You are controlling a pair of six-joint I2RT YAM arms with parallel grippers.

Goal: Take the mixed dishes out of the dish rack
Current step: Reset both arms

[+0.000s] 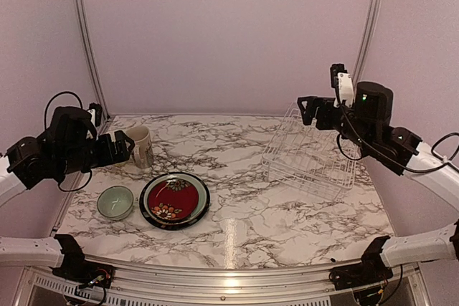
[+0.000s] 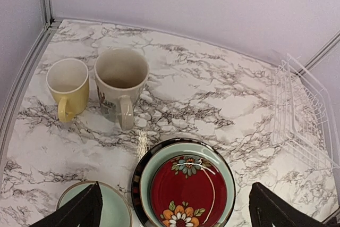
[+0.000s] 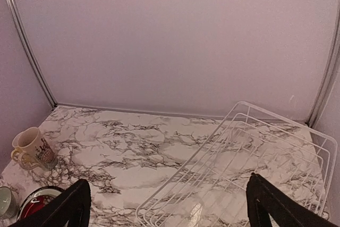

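Top external view: the white wire-grid dish rack (image 1: 308, 155) sits on the right half of the marble-patterned table (image 1: 244, 206), while the dishes stand on the left half, well apart from it. The red flower-painted plate (image 1: 174, 198) lies stacked on the pale-green black-rimmed plate (image 2: 228, 169) near the front, with the small pale-green bowl (image 1: 115, 201) just to its left and the taller cream printed mug (image 1: 140, 145) upright farther back.

The left arm reaches in from the left edge, its forearm level above the table, and the left gripper (image 1: 125, 146) hangs higher than the cream mug and short of it, with its jaws spread wide and nothing between them. The right arm bends up and over from the right edge, and the right gripper (image 1: 307, 111) is poised high up, well short of the rack's far left corner, its jaws equally wide and holding nothing.

Only the left wrist camera shows the small yellow mug (image 2: 68, 87), upright just left of the cream mug and hidden by the arm from above. The right wrist camera looks across the table at the back wall, with the empty rack at its lower right.
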